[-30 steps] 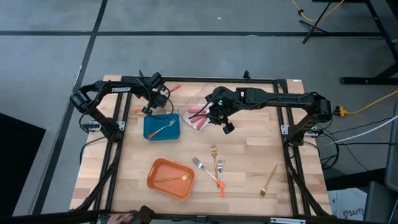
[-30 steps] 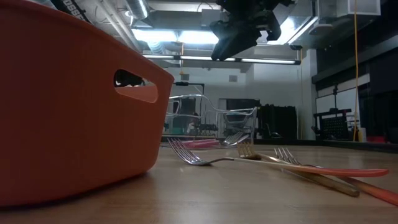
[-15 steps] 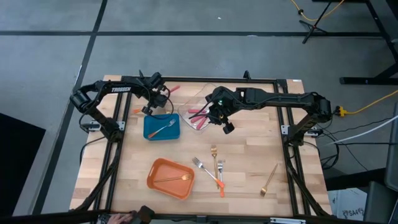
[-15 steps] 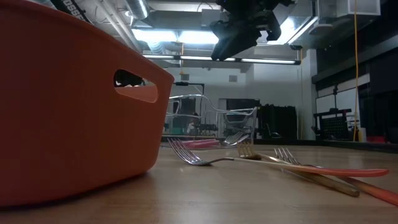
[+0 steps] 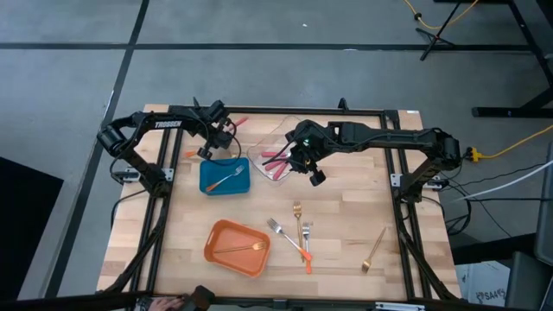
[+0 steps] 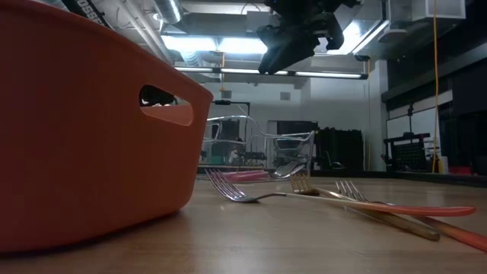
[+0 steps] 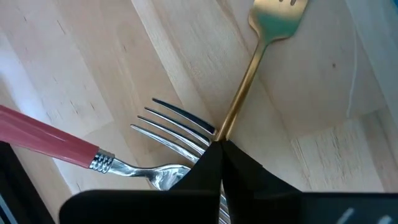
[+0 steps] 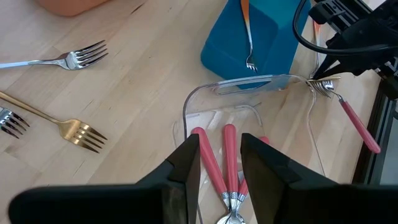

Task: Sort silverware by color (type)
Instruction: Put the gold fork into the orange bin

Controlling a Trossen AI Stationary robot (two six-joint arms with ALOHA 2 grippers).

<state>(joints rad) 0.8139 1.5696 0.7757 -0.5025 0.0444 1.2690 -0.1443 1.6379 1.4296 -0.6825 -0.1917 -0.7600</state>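
Note:
At the table's far left, my left gripper (image 5: 226,136) (image 7: 217,146) is shut on a gold fork (image 7: 261,37) that lies on the wood. A fork with a red handle (image 7: 43,134) lies beside it, its tines (image 7: 171,121) right next to the fingers. My right gripper (image 5: 302,162) (image 8: 221,168) hangs open, high above the clear container (image 5: 276,160). That container holds red-handled forks (image 8: 211,155). A blue container (image 5: 225,175) holds one fork. An orange container (image 5: 236,247) holds a gold one. My left gripper pinches the gold fork's thin handle (image 7: 227,121) between its two fingertips. The handle's far part is hidden under the fingers. They come steeply from above. The fork lies on the table with its tines (image 7: 273,15) pointing away from the fingers.
Several loose forks (image 5: 298,231) lie at the table's near middle. A single gold fork (image 5: 374,250) lies toward the near right. In the low view the orange container's wall (image 6: 84,137) fills the left side. Bare wood shows at the right.

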